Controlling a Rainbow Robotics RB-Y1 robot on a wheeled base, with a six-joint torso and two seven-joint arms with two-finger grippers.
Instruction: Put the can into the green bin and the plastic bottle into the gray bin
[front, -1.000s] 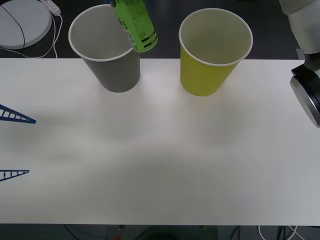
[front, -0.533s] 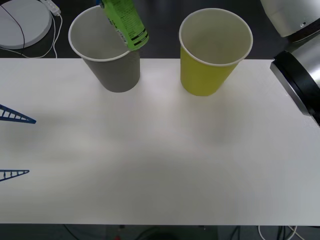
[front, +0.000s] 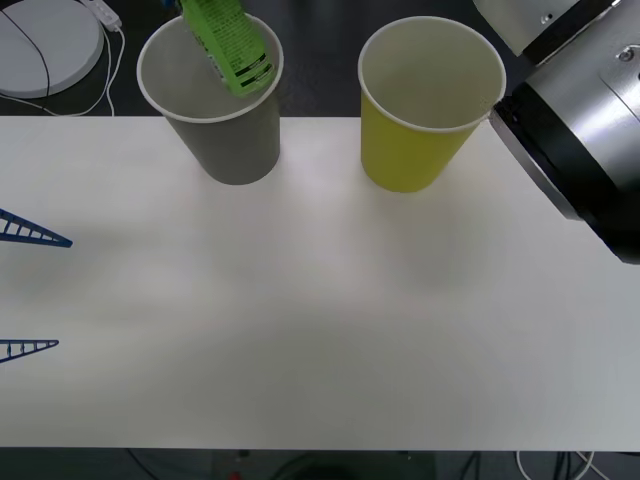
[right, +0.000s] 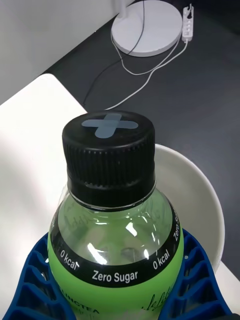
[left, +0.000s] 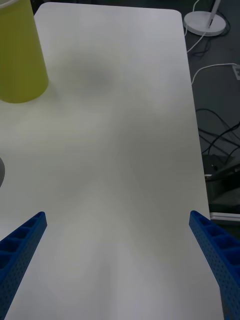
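Front view: the left gripper (front: 30, 295) is idling over the table's (front: 320, 300) left edge, fingers spread wide and empty. The plastic bottle (front: 228, 45) is hanging tilted above the gray bin (front: 222, 140), ready for release; the right gripper's fingers (right: 30, 280) are clamping its body. The green bin (front: 415, 140) is standing beside.

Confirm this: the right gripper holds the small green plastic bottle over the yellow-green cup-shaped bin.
Wrong bin. The front view shows the small green plastic bottle, held by the right gripper, over the olive-gray cup-shaped bin, not the yellow-green cup-shaped bin.

Lab (white table (front: 320, 330), floor cables (left: 220, 125)).
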